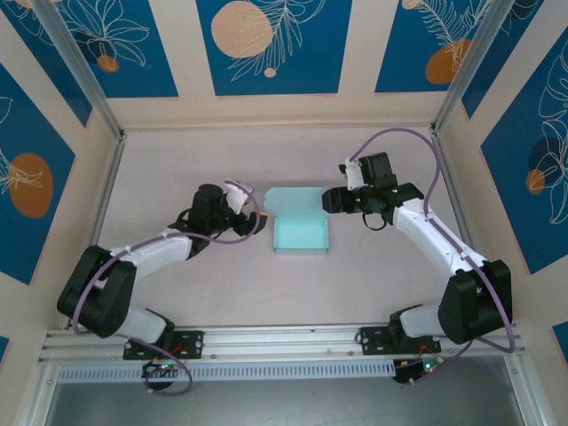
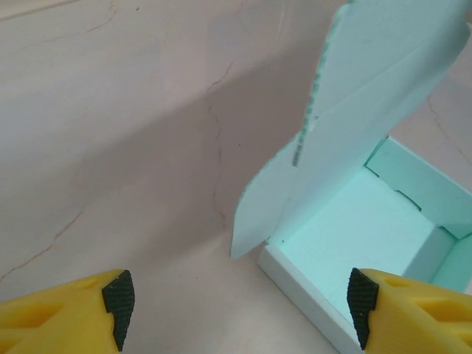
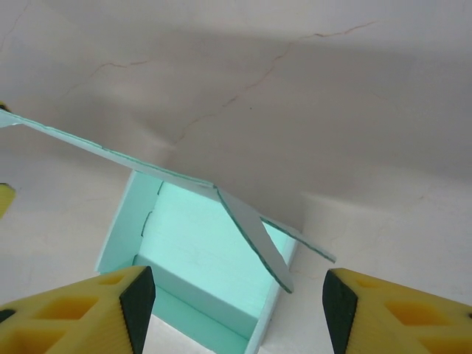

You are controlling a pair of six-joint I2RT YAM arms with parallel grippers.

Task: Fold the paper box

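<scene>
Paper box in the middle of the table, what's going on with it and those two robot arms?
Two robot arms are folding a pale blue paper box on the table. Its tray is already formed with the walls up, while the lid stands raised and tilted, its side flap not tucked in. The left gripper and right gripper sit on either side of the box, both open, neither gripping it.
</scene>
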